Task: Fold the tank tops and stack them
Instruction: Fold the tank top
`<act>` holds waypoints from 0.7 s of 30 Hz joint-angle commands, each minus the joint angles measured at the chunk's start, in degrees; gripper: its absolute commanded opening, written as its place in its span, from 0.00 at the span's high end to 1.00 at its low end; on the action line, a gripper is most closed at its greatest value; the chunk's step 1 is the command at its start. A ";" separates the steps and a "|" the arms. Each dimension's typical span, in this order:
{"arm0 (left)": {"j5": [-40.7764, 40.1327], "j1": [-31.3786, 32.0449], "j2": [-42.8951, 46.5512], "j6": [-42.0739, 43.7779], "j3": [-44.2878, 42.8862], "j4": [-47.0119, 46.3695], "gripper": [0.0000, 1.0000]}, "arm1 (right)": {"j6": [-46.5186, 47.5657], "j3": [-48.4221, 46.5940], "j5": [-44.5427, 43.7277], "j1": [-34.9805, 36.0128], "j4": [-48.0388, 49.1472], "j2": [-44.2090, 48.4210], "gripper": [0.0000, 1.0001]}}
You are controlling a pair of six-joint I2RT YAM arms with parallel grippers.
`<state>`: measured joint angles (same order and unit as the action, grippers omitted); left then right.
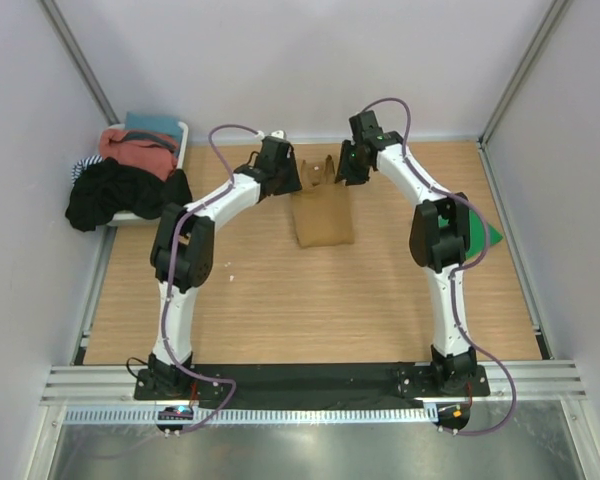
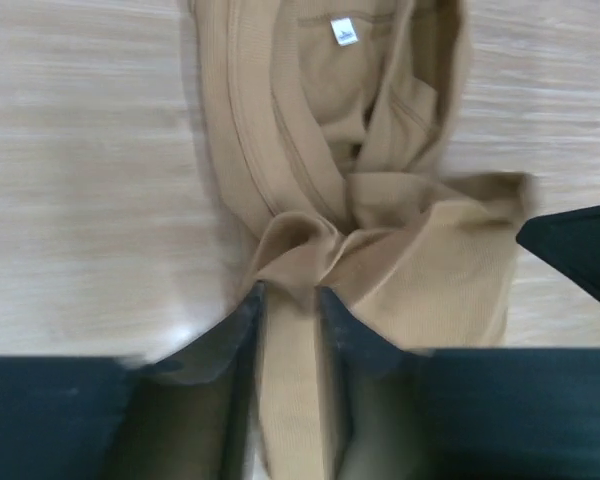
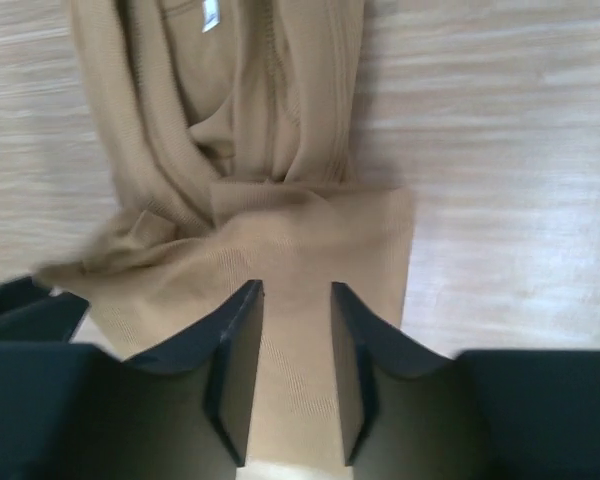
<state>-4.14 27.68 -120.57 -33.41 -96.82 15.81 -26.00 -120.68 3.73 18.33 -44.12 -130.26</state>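
Tan, the tank top [image 1: 322, 220] lay folded. Your left gripper [image 2: 290, 292] straddled cloth, grip unclear; your right gripper [image 3: 295, 288] stood ajar. You needed straight lifts.

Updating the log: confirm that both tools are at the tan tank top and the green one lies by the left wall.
Wrong side: the green tank top lies by the right wall, as the top external view shows. The left tool and right tool are indeed at the tan tank top.

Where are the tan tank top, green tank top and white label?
tan tank top [image 1: 322, 222]: top view, lower body.
green tank top [image 1: 491, 237]: top view, visible corner.
white label [image 2: 346, 32]: left wrist view, middle.
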 commanded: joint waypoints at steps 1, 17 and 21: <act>3.26 -2.98 -3.87 -0.17 -7.49 3.68 0.58 | 0.24 -4.73 -0.74 -1.01 1.84 -1.84 0.59; 5.99 1.22 18.96 -2.62 20.16 -5.00 0.44 | 0.25 36.90 4.53 -0.92 17.92 23.90 0.48; 7.65 2.99 22.31 -5.70 28.34 -10.97 0.44 | -0.11 43.85 6.81 -0.93 21.87 26.89 0.44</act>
<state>0.51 29.56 -100.25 -36.29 -72.93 12.71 -25.74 -80.79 7.66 17.19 -27.44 -105.95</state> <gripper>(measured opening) 0.554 0.555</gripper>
